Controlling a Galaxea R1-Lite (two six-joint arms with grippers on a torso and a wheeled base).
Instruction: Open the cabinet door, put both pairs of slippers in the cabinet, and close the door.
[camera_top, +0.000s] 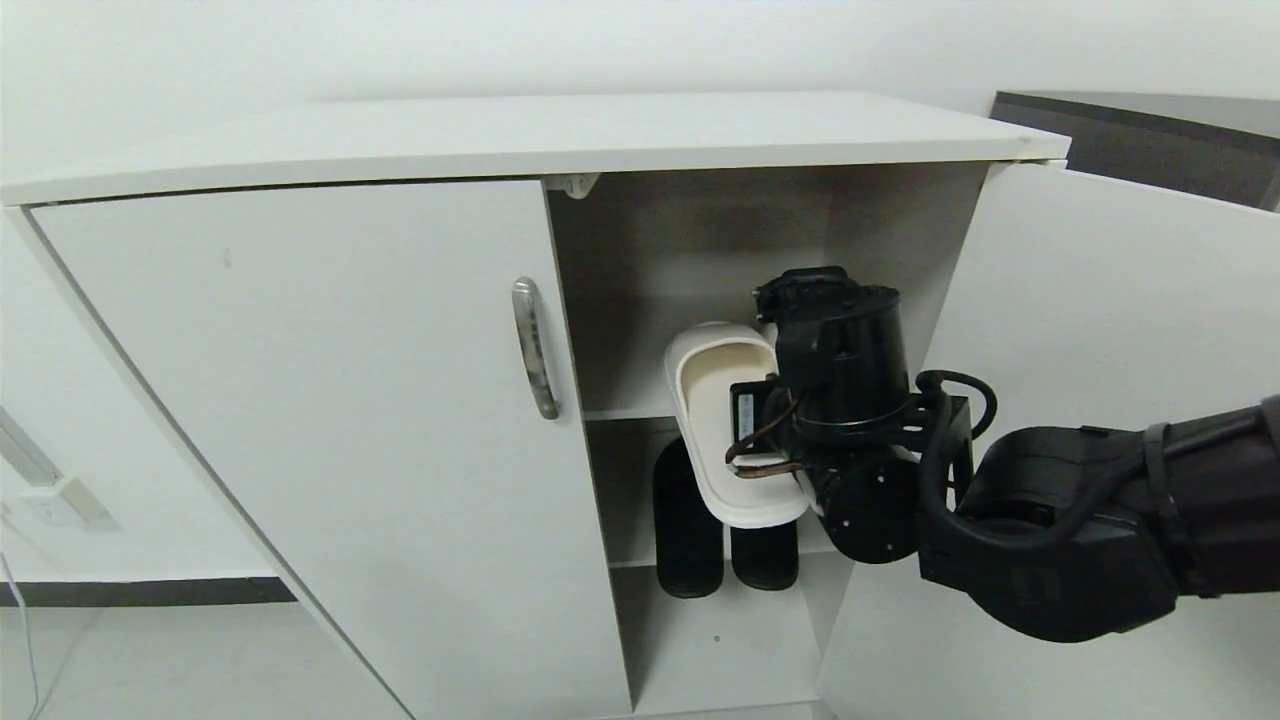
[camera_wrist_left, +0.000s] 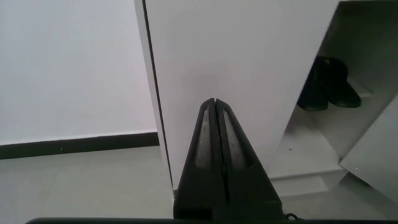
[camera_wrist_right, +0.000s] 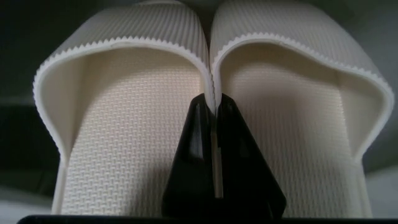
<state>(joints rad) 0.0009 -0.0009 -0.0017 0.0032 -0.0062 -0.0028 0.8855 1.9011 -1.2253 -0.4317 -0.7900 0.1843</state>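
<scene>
White slippers (camera_top: 712, 395) in right jaws

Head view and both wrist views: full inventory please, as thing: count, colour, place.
cabinet: 1, white, against the wall
left door: 1, white, shut
handle: 1, metal, on the left door's inner edge
right door: 1, white, swung open
black slippers: 1 pair, black, on a lower shelf inside the cabinet
white slippers: 1 pair, cream-white, held side by side in the cabinet opening, above the black pair
wall box: 1, white, on the wall left of the cabinet
left gripper: 1, black, shut and empty, low in front of the left door
right gripper: 1, black, shut on the white slippers' inner edges
</scene>
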